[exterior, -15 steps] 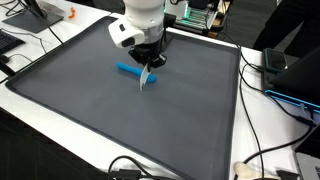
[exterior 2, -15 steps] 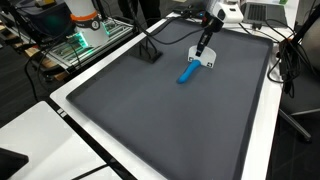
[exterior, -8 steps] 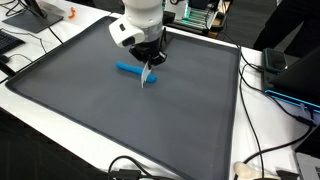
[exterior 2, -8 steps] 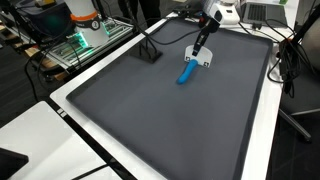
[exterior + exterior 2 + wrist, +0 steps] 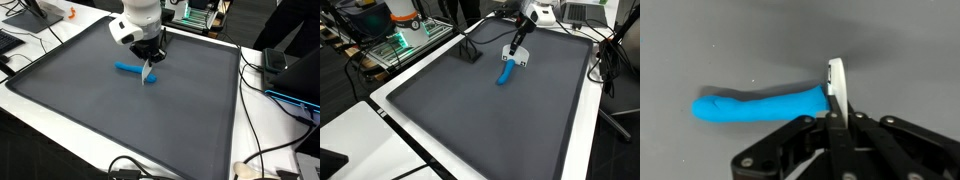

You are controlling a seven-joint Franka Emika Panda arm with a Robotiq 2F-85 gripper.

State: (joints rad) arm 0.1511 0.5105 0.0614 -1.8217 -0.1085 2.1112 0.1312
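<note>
Wrist view gives the closest look: the tool (image 5: 834,118) has its two fingers drawn in almost together, pinching a thin white piece (image 5: 836,80) that is seen edge-on and stands upright between them. Just beside that piece lies a blue stick (image 5: 760,105), flat on the dark grey mat (image 5: 730,40), with its long side running across the picture. The stick meets the white piece near one end; whether the two are joined or only touching cannot be told from here.

In both exterior views the arm reaches down over the far part of the mat. In an exterior view the tool (image 5: 148,60) hangs nearly straight down, with the white piece (image 5: 149,74) below its fingertips and the blue stick (image 5: 127,68) showing on both sides of it on the mat (image 5: 100,115). In an exterior view from the opposite end, the tool (image 5: 518,42) comes in at a tilt, the white piece (image 5: 514,59) sits at its tip, and the blue stick (image 5: 505,72) lies just below it, pointing toward the middle of the mat (image 5: 470,110).

The mat covers most of a white bench (image 5: 55,122). A black stand (image 5: 470,50) rests on the mat, well apart from the stick.
</note>
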